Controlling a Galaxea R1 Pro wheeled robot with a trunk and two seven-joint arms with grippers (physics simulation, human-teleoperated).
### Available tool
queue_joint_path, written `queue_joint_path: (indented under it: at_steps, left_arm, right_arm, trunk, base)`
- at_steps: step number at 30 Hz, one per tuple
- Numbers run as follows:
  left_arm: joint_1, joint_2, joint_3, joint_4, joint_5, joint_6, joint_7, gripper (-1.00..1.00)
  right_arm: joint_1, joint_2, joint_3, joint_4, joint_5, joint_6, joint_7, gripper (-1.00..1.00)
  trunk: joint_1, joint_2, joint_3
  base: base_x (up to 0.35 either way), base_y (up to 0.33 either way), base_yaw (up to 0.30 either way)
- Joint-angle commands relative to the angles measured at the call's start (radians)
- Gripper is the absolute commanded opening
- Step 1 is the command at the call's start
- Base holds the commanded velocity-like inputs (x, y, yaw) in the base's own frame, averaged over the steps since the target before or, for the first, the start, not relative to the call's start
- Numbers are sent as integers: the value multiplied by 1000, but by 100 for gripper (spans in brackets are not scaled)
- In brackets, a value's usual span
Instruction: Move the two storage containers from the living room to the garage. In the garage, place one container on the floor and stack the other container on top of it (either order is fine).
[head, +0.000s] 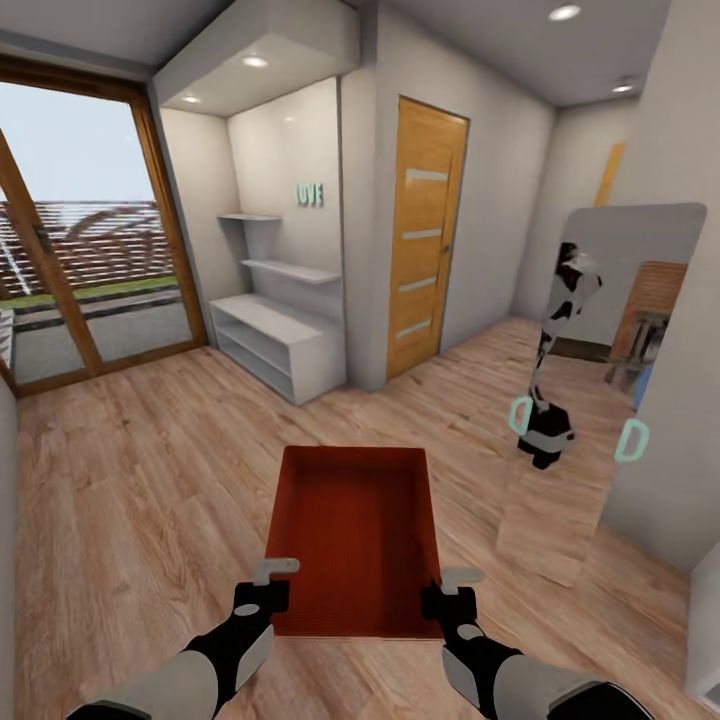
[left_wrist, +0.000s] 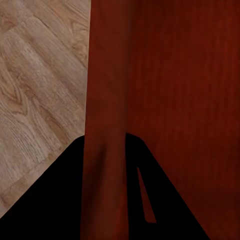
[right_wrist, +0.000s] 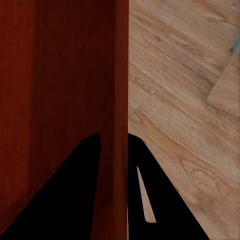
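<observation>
At 12 o'clock, held over the plank floor (head: 150, 470), the bin (head: 355, 530) looks light but thin-walled, left gripper (head: 268, 582) and right gripper (head: 450, 588) each pinching a side wall.

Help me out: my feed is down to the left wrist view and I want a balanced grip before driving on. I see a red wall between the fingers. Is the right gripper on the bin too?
Observer: Yes. The right gripper has one finger on each side of the storage container's opposite wall.
Operator: Is anything inside the bin?
Observer: No, the head view shows its inside bare.
Operator: What lies ahead?
Observer: Light wood floor, then a shut wooden door in the white wall.
Operator: Anything close on the right?
Observer: A tall mirror stands against the right wall, showing the robot's reflection.
</observation>
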Motion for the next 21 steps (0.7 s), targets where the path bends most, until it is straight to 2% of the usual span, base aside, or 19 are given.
queue_joint_path:
  at_steps: [1, 21]
  left_arm:
    - [-1, 60, 37, 1, 93, 1, 7, -100]
    - [-1, 61, 37, 3, 95, 1, 7, -100]
  right_arm:
    - [-1, -16, -43, -2, 34, -5, 3, -100]
    - [-1, -16, -42, -2, 41, -5, 4, -100]
  trunk:
    - [1, -1, -1]
    - [1, -1, -1]
  base:
    - [323, 0, 0]
    - [323, 0, 0]
